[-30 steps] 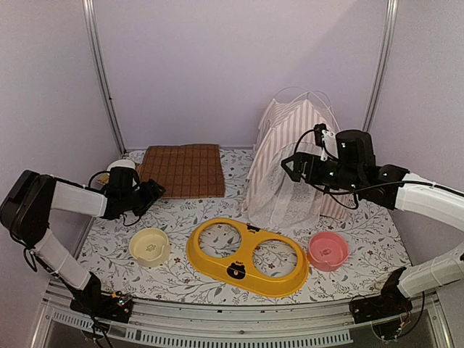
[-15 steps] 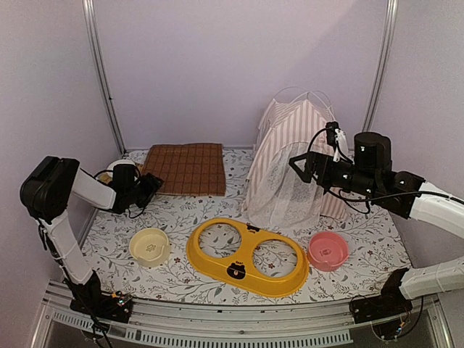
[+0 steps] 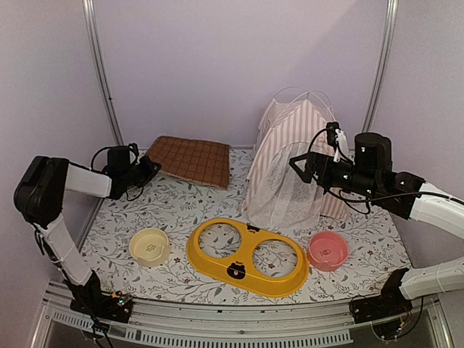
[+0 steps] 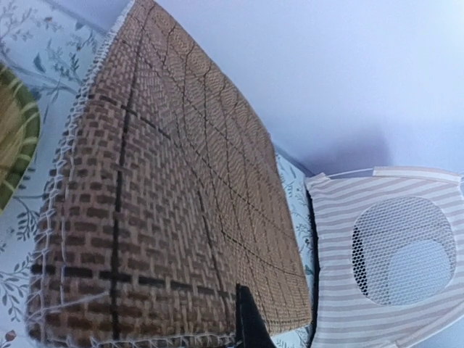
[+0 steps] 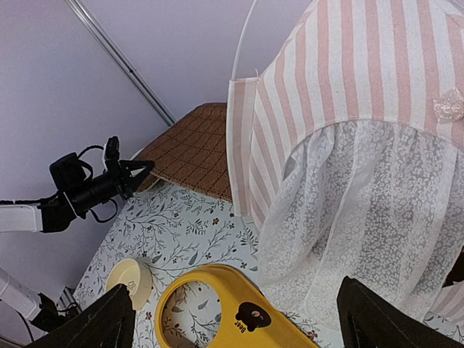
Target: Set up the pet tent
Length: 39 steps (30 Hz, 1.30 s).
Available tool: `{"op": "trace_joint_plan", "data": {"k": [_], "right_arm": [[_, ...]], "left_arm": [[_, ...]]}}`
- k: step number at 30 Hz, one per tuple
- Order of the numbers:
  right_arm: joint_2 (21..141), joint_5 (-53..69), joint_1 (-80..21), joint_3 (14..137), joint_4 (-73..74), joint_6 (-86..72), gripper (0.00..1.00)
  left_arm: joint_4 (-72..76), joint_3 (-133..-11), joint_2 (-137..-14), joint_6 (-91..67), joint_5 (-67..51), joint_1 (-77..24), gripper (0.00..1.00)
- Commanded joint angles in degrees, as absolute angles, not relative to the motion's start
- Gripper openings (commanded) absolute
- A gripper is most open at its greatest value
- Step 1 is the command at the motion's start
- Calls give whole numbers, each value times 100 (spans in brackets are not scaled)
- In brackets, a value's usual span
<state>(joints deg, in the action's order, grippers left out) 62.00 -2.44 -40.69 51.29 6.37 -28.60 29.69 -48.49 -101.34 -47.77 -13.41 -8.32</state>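
The pet tent (image 3: pixel 290 156), a pink-and-white striped teepee with a lace curtain (image 5: pixel 362 210), stands upright at the back right. It also shows in the left wrist view (image 4: pixel 377 254) and the right wrist view (image 5: pixel 348 94). My right gripper (image 3: pixel 301 168) hovers open just in front of its curtain, and its wide-spread jaws (image 5: pixel 239 322) hold nothing. My left gripper (image 3: pixel 148 169) is shut on the left edge of the brown quilted mat (image 3: pixel 194 159) and holds that edge raised off the table. One dark finger (image 4: pixel 250 326) lies on the mat (image 4: pixel 167 217).
A yellow double-ring bowl holder (image 3: pixel 246 257) lies at the front centre, with a cream bowl (image 3: pixel 149 246) to its left and a pink bowl (image 3: pixel 328 250) to its right. A green-yellow dish edge (image 4: pixel 11 145) shows under the mat's left side. Walls close in behind and beside.
My left gripper shut on the mat's left edge and lifted it, so the mat tilted and slid toward the tent. The right arm drew back slightly to the right, then held still.
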Motion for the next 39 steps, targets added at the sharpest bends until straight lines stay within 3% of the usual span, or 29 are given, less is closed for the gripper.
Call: {"op": "trace_joint_plan", "data": {"k": [1, 12, 25, 32, 39], "right_arm": [[6263, -318, -4027, 5125, 466, -2771, 99], [6542, -231, -4025, 5254, 388, -2740, 99], [7113, 147, -4028, 5897, 445, -2533, 99], [7488, 298, -4025, 6519, 694, -2498, 99], [7639, 289, -4013, 7033, 1433, -2470, 99]], "left_arm": [[2483, -5323, -9379, -3767, -1701, -892, 0], [909, -6101, -8148, -2011, -2078, -1240, 0], [-1085, -5968, -6280, -299, -1154, -2991, 0], [-1161, -5440, -5345, -18, -2163, -3558, 0], [-1948, -5614, -4914, 33, -1499, -4302, 0]]}}
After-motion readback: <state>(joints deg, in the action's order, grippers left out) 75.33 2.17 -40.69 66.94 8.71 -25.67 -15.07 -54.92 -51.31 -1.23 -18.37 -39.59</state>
